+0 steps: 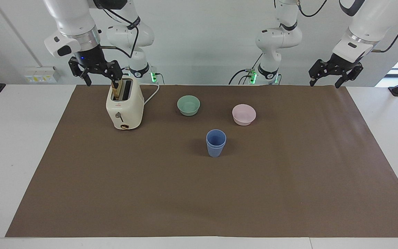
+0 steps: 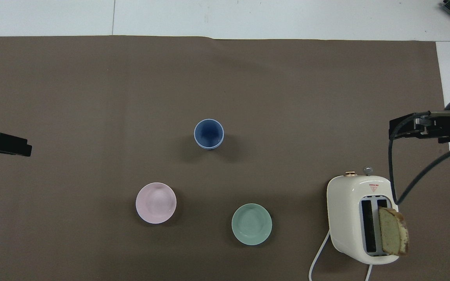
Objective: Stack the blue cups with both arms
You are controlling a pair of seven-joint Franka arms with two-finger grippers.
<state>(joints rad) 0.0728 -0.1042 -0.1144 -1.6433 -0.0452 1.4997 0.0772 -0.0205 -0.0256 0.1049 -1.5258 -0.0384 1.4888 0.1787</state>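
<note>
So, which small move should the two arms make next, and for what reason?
Probably none except parking: the two periwinkle-blue plastic tumblers already stand nested, one inside the other, on the brown mat. The left gripper and the right gripper both hang open and hold nothing, so the right one could simply lift clear of the cream toaster.

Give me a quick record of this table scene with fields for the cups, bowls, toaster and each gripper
blue cups: nested, upright, mid-mat
green bowl: nearer the robots than the cups
pink bowl: beside the green bowl, toward the left arm's end
toaster: bread slice in one slot
right gripper: open, raised by the toaster
left gripper: open, waiting over the mat's edge
</note>
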